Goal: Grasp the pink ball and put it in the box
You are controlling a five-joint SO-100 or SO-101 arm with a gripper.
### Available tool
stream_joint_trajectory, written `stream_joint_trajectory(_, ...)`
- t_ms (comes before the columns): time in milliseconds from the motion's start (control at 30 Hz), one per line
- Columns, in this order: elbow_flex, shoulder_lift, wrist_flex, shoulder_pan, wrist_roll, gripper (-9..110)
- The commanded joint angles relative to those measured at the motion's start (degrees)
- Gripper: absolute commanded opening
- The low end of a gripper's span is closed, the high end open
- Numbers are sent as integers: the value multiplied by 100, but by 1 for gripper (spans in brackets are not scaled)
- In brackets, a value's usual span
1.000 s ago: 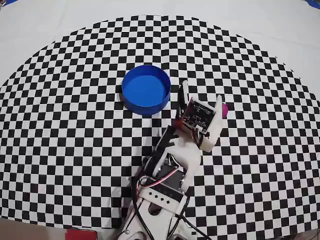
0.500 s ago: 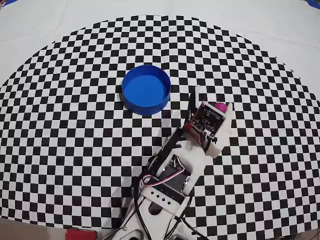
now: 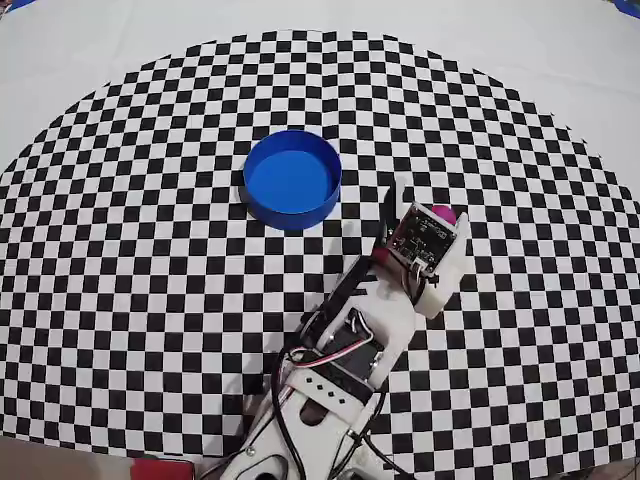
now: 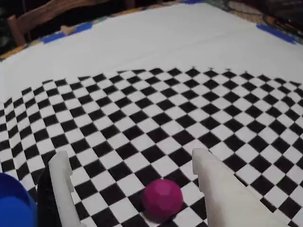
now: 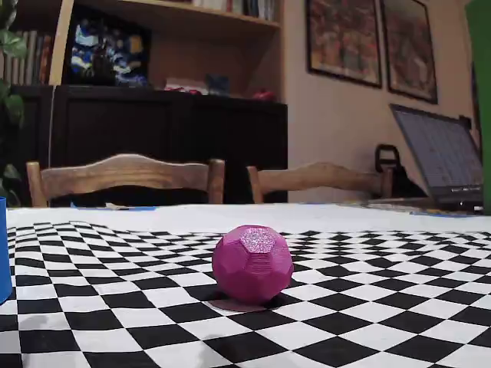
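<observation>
The pink ball (image 4: 162,197) rests on the checkered mat between the two white fingers of my gripper (image 4: 130,156), nearer the right finger (image 4: 215,182) than the left one (image 4: 64,187). Neither finger touches it, and the gripper is open. In the overhead view only a sliver of the ball (image 3: 442,213) shows past the wrist board, with the gripper (image 3: 428,204) over it. The fixed view shows the ball (image 5: 252,263) sitting alone on the mat. The box (image 3: 292,178), a round blue container, stands upright to the upper left of the gripper in the overhead view, and its wall (image 4: 12,203) shows at the wrist view's lower left.
The checkered mat (image 3: 150,300) lies on a white tablecloth (image 3: 560,60). The arm's base and cables (image 3: 320,400) fill the bottom middle of the overhead view. Wooden chairs (image 5: 126,172) and a laptop (image 5: 441,157) stand beyond the table's far edge.
The gripper has swung right, away from the box, and now straddles the ball. The ball and the box have not moved.
</observation>
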Motion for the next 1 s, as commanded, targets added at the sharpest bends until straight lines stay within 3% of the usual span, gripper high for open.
stream_joint_trajectory(0,-18,-308,-255,62,-18,29)
stream_joint_trajectory(967,-589,-1749,-422,141,9,29)
